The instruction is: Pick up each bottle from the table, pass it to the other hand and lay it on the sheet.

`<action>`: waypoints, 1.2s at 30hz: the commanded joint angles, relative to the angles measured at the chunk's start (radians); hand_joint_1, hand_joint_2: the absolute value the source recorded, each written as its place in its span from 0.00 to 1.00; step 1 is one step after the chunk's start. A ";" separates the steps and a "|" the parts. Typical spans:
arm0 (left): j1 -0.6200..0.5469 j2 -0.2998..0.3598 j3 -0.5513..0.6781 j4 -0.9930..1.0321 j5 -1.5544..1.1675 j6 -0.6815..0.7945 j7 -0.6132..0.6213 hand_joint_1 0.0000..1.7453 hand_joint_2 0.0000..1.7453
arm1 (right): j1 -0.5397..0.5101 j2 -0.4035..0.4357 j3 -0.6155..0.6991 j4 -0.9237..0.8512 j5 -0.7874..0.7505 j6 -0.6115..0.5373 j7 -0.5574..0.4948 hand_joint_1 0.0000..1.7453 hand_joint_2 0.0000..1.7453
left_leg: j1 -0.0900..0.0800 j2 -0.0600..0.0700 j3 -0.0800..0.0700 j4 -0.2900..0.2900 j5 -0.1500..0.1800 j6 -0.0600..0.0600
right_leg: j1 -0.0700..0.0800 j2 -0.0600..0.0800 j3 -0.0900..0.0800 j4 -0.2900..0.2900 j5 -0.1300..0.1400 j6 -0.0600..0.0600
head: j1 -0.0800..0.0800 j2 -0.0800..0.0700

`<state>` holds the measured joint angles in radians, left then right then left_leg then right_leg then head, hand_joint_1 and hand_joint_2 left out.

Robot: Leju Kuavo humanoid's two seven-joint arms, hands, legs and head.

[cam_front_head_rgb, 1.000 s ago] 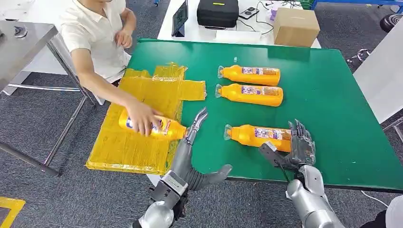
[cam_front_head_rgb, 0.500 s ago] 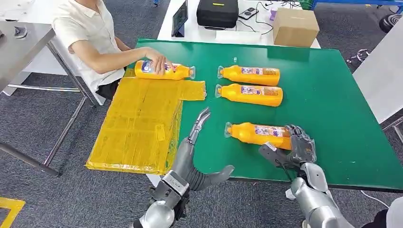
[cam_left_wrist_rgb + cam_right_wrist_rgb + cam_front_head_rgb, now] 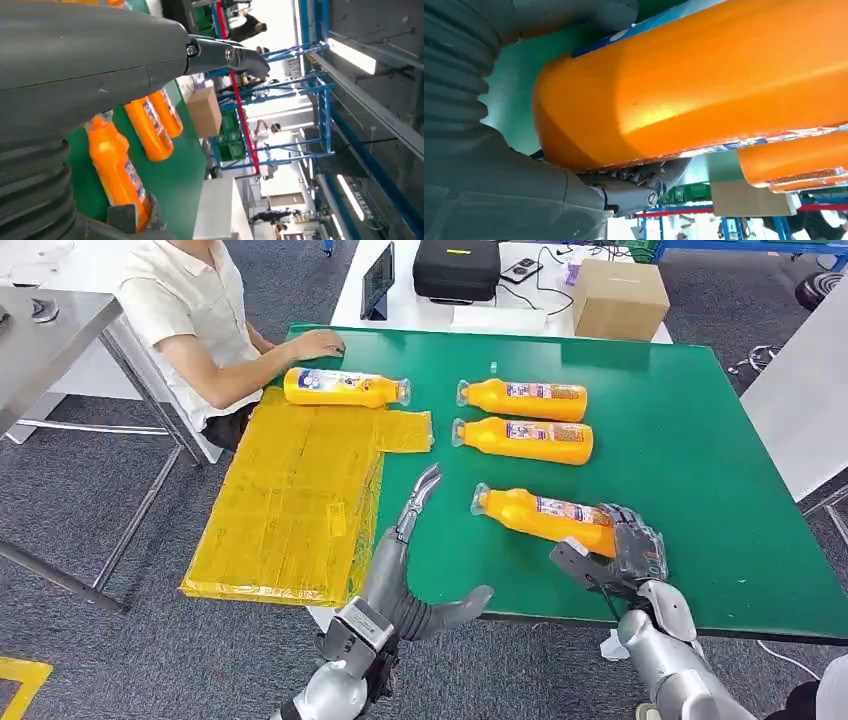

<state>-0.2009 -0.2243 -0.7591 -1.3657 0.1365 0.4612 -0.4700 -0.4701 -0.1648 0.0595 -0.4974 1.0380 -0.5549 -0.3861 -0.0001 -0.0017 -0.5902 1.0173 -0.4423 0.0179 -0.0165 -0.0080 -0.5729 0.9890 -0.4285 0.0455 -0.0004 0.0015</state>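
Gripping the base of the nearest bottle (image 3: 545,519) at the front edge of the green table (image 3: 690,470), the right hand (image 3: 625,550) has tilted it since a moment ago, while the left hand (image 3: 405,550) hovers empty with fingers spread, beside the yellow sheet (image 3: 290,510). Two more bottles (image 3: 522,419) lie side by side farther back on the table, and a fourth bottle (image 3: 345,387), released by the person's hand (image 3: 315,343), rests at the sheet's far edge. All are orange with blue-and-white labels and clear caps.
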 commanded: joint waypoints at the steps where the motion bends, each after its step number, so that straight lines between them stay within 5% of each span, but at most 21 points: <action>1: -0.009 0.000 0.060 0.105 0.191 -0.032 0.097 0.00 1.00 | 0.065 0.056 0.063 -0.091 -0.057 -0.102 -0.043 1.00 1.00 | 0.001 0.001 0.001 -0.001 0.000 -0.001 | 0.001 0.001 0.001 -0.001 0.000 -0.002 | 0.000 0.000; 8: 0.114 0.058 0.097 0.134 0.207 -0.042 0.001 0.00 1.00 | 0.217 0.105 0.079 -0.466 -0.146 -0.143 -0.023 1.00 1.00 | 0.000 0.003 0.000 -0.002 -0.001 -0.001 | 0.000 0.003 0.000 -0.001 0.000 -0.002 | -0.001 0.000; 17: 0.227 0.096 0.173 0.039 0.244 -0.066 0.009 0.00 1.00 | 0.327 0.149 0.038 -0.622 -0.193 -0.143 -0.050 1.00 1.00 | 0.001 0.004 0.002 -0.004 -0.003 -0.002 | 0.001 0.004 0.002 -0.002 -0.001 -0.003 | 0.000 0.000; 31: 0.239 0.088 0.208 0.005 0.376 -0.109 0.056 0.00 1.00 | 0.345 0.192 0.141 -0.619 -0.349 -0.128 -0.090 1.00 1.00 | 0.001 0.000 -0.008 -0.001 -0.001 -0.001 | 0.000 0.000 -0.007 0.000 -0.001 -0.002 | 0.000 0.000; 36: 0.194 0.069 0.194 0.033 0.454 -0.184 0.105 0.00 1.00 | 0.356 0.232 0.273 -0.658 -0.466 -0.031 -0.165 0.99 1.00 | 0.002 0.002 -0.006 0.000 -0.002 -0.002 | 0.002 0.001 -0.005 0.000 -0.002 -0.003 | 0.000 0.000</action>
<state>0.0393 -0.1499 -0.5673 -1.3661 0.5168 0.3434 -0.4185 -0.1084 0.0271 0.1815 -1.1173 0.6598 -0.6628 -0.4966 0.0010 -0.0029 -0.6007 1.0168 -0.4423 0.0176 -0.0164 -0.0102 -0.5817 0.9896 -0.4293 0.0454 -0.0004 0.0015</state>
